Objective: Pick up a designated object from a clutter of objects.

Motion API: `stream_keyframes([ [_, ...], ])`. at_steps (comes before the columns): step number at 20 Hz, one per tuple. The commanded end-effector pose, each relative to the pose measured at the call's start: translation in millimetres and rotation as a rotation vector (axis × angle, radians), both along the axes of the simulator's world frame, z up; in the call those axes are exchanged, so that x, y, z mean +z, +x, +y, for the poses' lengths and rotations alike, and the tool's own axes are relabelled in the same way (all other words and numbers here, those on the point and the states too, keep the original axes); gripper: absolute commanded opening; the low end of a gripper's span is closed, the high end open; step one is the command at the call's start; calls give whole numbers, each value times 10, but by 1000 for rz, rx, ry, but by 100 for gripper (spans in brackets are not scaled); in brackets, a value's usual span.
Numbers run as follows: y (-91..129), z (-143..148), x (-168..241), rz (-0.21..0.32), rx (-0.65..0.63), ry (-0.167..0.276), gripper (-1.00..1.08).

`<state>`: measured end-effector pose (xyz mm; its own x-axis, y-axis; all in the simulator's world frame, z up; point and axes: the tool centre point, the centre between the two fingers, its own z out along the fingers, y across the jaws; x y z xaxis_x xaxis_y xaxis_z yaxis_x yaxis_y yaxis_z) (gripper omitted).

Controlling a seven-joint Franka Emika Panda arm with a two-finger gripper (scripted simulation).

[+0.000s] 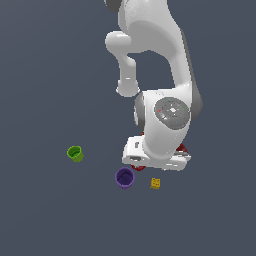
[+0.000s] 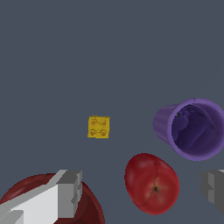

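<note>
**End effector released above clutter**

End effector (image 2: 142, 192) fingers (image 2: 70, 192) spread wide, holding nothing. Yellow cube (image 2: 98, 127) sits alone on the table (image 2: 109, 52), away from every edge, near the purple cup (image 2: 192, 128), red ball (image 2: 152, 183) and dark red bowl (image 2: 94, 210). Green cup (image 1: 75, 153) stands well apart.

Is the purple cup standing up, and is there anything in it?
The purple cup stands upright, mouth up, in the exterior view. It looks empty: the wrist view shows only its purple inside.

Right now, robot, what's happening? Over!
Gripper open, empty. Yellow cube free on floor, untouched. Red ball between fingers; purple cup close by.
</note>
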<state>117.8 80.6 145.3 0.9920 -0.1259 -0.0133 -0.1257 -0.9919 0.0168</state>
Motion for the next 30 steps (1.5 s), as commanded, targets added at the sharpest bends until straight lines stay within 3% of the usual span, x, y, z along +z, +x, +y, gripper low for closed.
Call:
stream_keyframes([
  [1, 87, 96, -191, -5, -16, 4, 100],
  [12, 246, 337, -691, -15, -54, 14, 100],
  [21, 246, 353, -787, -14, -55, 14, 100],
  [30, 240, 355, -1201, -15, -57, 14, 100],
])
